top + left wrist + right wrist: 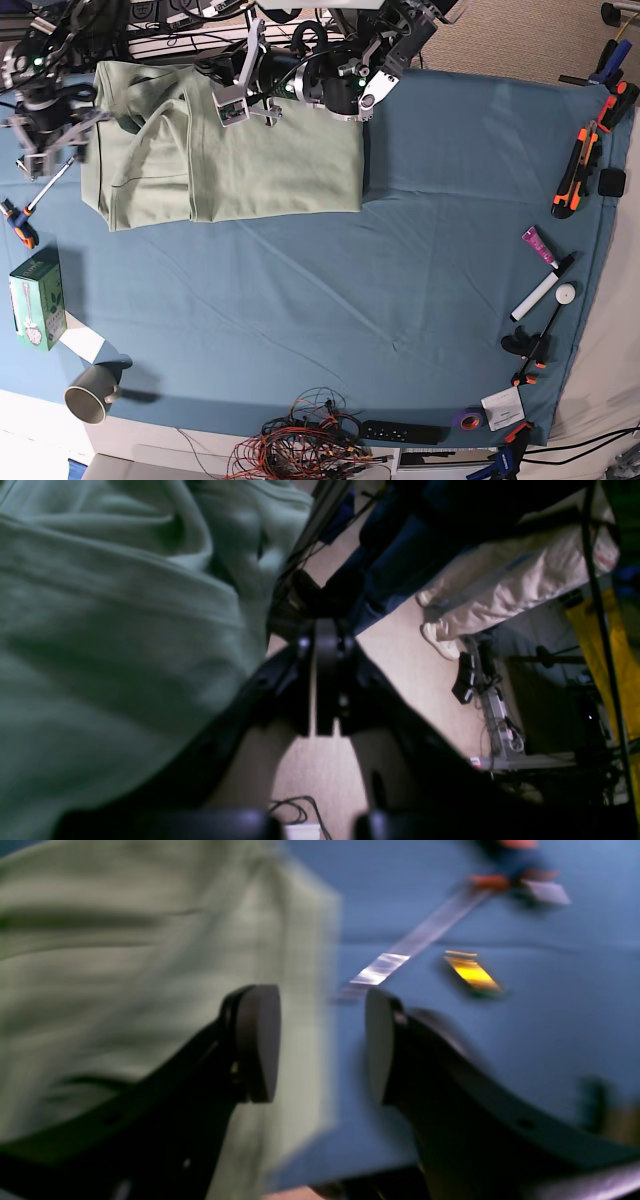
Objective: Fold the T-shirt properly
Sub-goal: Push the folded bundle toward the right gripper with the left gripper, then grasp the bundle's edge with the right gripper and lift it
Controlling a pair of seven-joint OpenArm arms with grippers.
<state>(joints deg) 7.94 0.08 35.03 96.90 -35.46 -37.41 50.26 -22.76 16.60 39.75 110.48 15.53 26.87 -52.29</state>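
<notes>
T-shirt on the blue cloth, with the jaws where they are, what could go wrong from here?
The right gripper has its jaws open over the edge of the T-shirt, near the border of the blue cloth; closing carelessly could bunch that edge. The left gripper is shut close beside the fabric; if it snags, pulling away might drag the fold askew.

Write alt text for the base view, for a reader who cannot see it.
A pale green T-shirt, partly folded, lies at the far left of a blue table cloth, with both robot arms reaching over its far edge. Hand tools and markers line the right edge; a tangle of wires lies at the near edge.
</notes>
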